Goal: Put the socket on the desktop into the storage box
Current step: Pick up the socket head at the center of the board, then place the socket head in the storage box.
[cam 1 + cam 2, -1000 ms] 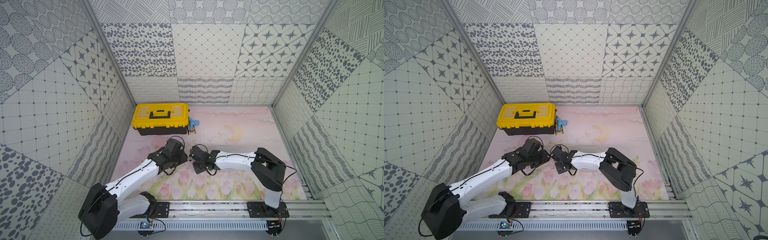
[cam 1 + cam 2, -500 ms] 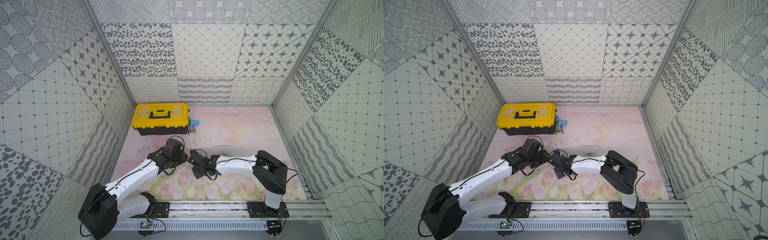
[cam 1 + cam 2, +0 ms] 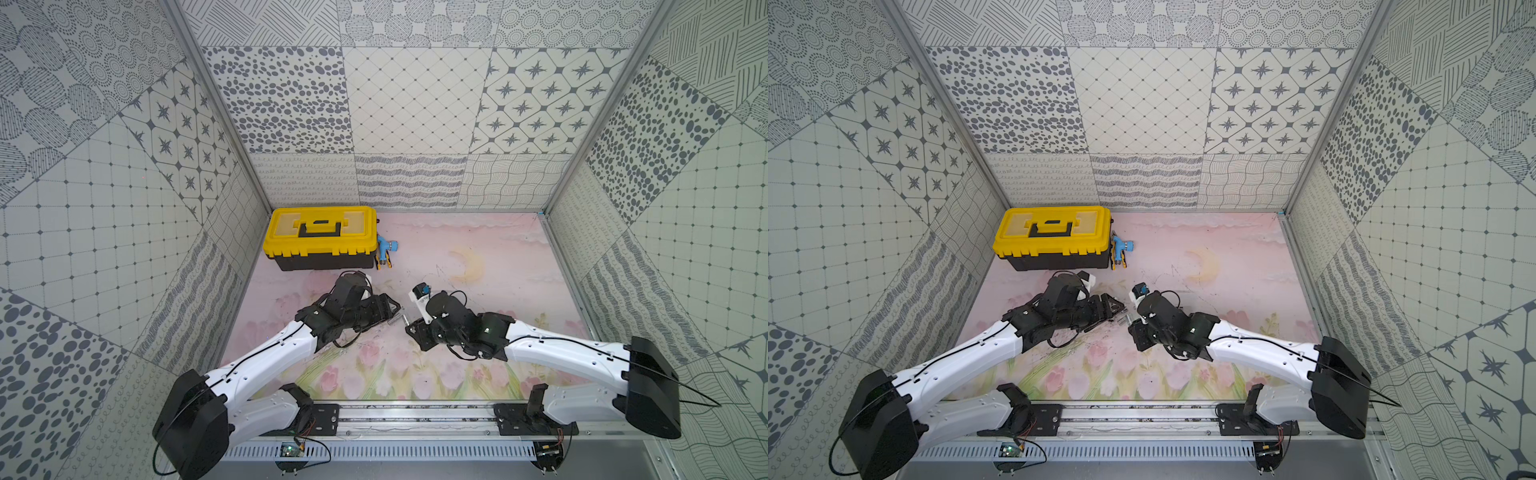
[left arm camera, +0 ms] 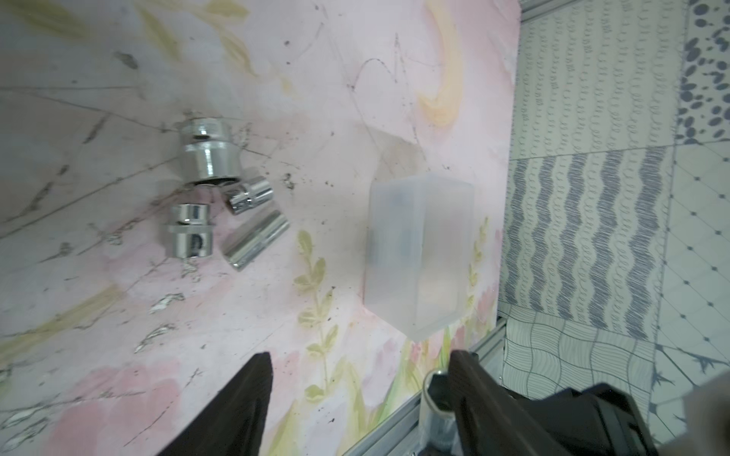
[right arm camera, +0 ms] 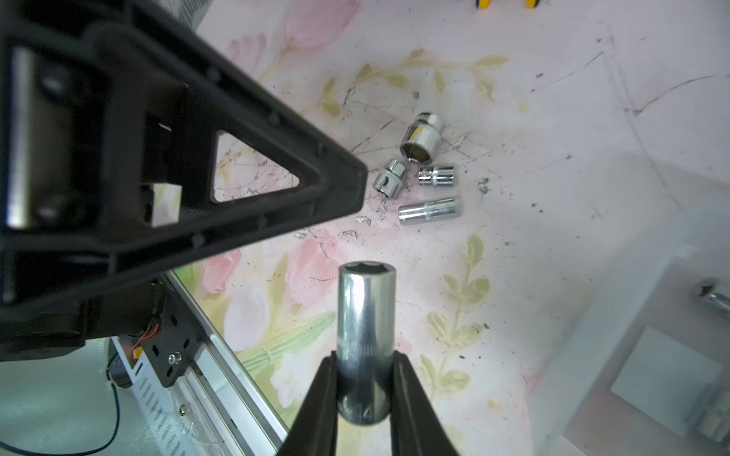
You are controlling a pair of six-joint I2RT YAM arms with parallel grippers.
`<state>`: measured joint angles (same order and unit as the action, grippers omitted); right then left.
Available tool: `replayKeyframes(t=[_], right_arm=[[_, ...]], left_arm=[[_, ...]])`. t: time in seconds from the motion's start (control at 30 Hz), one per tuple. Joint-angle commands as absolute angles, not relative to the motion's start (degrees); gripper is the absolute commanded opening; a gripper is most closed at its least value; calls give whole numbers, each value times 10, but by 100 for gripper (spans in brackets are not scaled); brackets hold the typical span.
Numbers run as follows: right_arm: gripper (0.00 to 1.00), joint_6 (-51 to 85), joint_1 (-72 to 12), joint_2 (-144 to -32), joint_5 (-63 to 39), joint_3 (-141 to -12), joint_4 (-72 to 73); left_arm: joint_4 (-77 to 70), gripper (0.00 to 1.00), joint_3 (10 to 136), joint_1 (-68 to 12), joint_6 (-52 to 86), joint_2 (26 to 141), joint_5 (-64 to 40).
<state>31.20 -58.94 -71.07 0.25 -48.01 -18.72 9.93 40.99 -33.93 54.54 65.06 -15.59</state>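
The left end effector (image 4: 359,355) hangs with its fingers spread and nothing between them. Ahead of it, four loose chrome sockets (image 4: 205,162) lie bunched on the pink surface (image 4: 118,355), some of them touching. The right end effector (image 5: 365,357) pinches a deep socket (image 5: 366,312) near one end, with the hex mouth pointing away and the socket clear of the surface. Further right sits the storage box (image 5: 616,300), with at least one socket inside. Polished steel like this is likely rigid, dense and slick, and it rolls easily. A squeeze across the barrel suits it best, with a low release inside the box.
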Motion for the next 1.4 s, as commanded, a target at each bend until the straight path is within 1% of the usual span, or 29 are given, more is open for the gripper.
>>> replayKeyframes(t=[0.0,0.1,0.3,0.4,0.47,0.5,0.53,0.63,0.67,0.73,0.77,0.83,0.87,0.9,0.93,0.97,1.0,1.1,1.2,1.23,1.27,1.3,1.33,1.37], right_arm=[[0,324,-565,-663,-40,-455,-156],[0,332,-541,-628,-62,-439,-156],[0,334,-526,-603,-89,-431,-157],[0,334,-525,-599,-94,-430,-157],[0,335,-524,-597,-97,-431,-158],[0,335,-523,-595,-97,-430,-160],[0,335,-522,-591,-97,-429,-162],[0,340,-516,-580,-99,-423,-163],[0,341,-514,-577,-101,-422,-163],[0,344,-508,-570,-104,-419,-161],[0,345,-505,-568,-107,-419,-162],[0,348,-499,-566,-116,-417,-160],[0,349,-499,-566,-118,-416,-157],[0,351,-498,-568,-120,-415,-156],[0,353,-499,-571,-121,-415,-155],[0,354,-499,-573,-121,-414,-154],[0,356,-498,-575,-122,-413,-154],[0,363,-498,-574,-127,-406,-143],[1,369,-496,-579,-141,-406,-134],[15,371,-494,-579,-150,-405,-133],[37,375,-489,-577,-168,-399,-126],[50,380,-477,-572,-189,-390,-119],[53,386,-462,-568,-211,-381,-111],[53,396,-441,-562,-248,-366,-93]], left_arm=[[-71,74,415,-349,584,654,-272],[-105,69,418,-356,599,673,-293],[-182,67,415,-376,621,712,-331],[-183,63,425,-380,621,729,-337],[-185,57,430,-381,623,742,-343],[-191,53,431,-382,625,747,-347],[-202,45,431,-382,627,752,-351],[-205,27,432,-383,629,759,-353],[-205,23,432,-383,631,760,-352],[-209,21,432,-383,633,766,-355],[-213,19,432,-383,636,769,-360],[-220,1,433,-384,640,776,-366],[-215,0,434,-384,639,778,-366],[-207,9,435,-385,636,781,-366],[-198,13,436,-386,632,782,-364],[-195,12,433,-386,629,781,-362],[-193,1,430,-387,626,779,-358],[-171,0,428,-387,617,775,-343],[-186,0,426,-386,620,778,-349],[-188,0,425,-387,620,778,-347],[-195,0,423,-386,621,777,-345],[-206,0,419,-386,624,778,-346],[-221,0,415,-386,629,779,-348],[-235,0,411,-386,636,782,-355]])
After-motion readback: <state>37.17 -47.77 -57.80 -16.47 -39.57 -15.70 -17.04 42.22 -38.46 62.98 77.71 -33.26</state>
